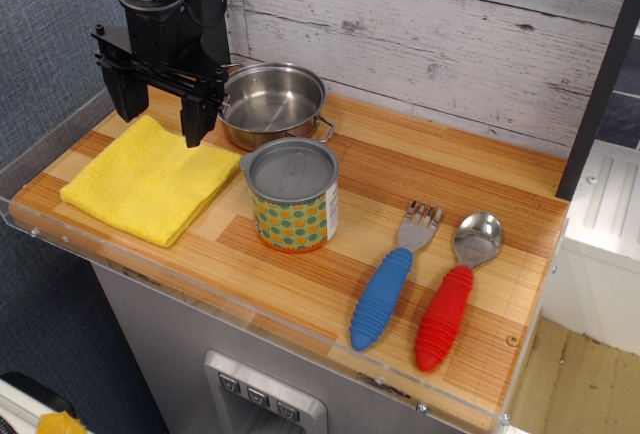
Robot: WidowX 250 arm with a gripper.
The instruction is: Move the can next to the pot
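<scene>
The can stands upright on the wooden counter, grey metal top, teal dots on a yellow label. It sits just in front of the shiny steel pot, close to it with a small gap. My gripper is open and empty, fingers pointing down, hovering over the far edge of the yellow cloth, left of the pot and back-left of the can. It touches neither.
A folded yellow cloth lies at the left. A blue-handled fork and a red-handled spoon lie at the front right. A clear acrylic rim edges the counter. A plank wall stands behind.
</scene>
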